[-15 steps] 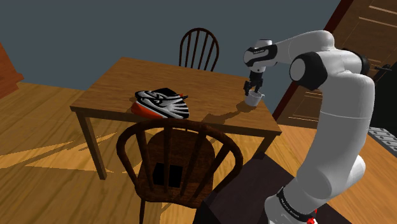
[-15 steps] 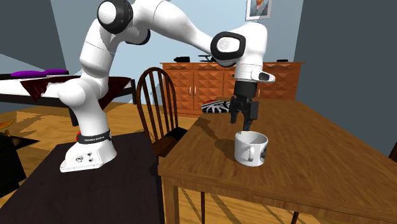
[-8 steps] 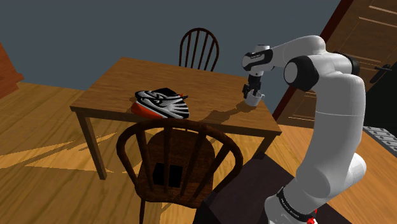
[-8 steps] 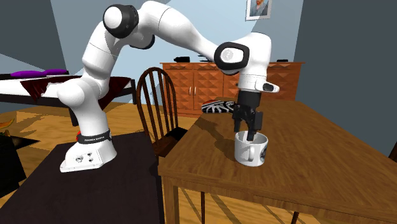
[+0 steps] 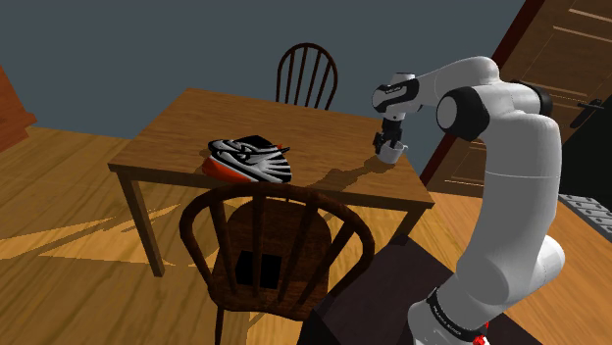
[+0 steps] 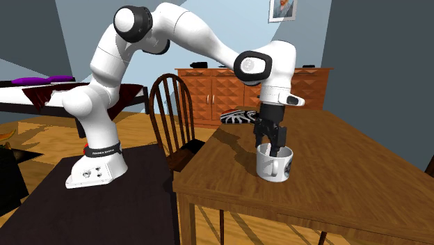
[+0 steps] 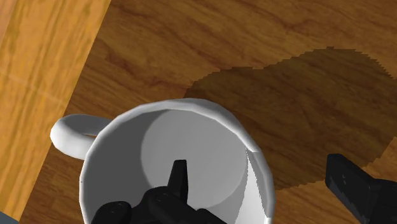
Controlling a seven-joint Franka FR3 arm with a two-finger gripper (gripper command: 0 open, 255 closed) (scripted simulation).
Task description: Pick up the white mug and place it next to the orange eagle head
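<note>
Near the table (image 6: 348,188) edge, the gripper (image 6: 272,144) has sunk astride the white mug (image 6: 275,167) wall, fingers apart, ready to clamp.

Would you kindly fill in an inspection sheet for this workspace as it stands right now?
Surface: brown wooden table, with the arm's shadow around the mug.
Job's things: white handled mug upright near the table edge by the stand; orange eagle head with black-and-white pattern lying apart from it, toward the shoulder view's left.
Clutter: nothing seen.
End effector: black two-finger end effector open, one finger inside the mug, the other outside its wall; mug not clasped.
Cables: nothing seen.
Surroundings: dark wooden spindle-back chair at the table's near side, second chair opposite; carved wooden sideboard; framed picture; wooden floor.
</note>
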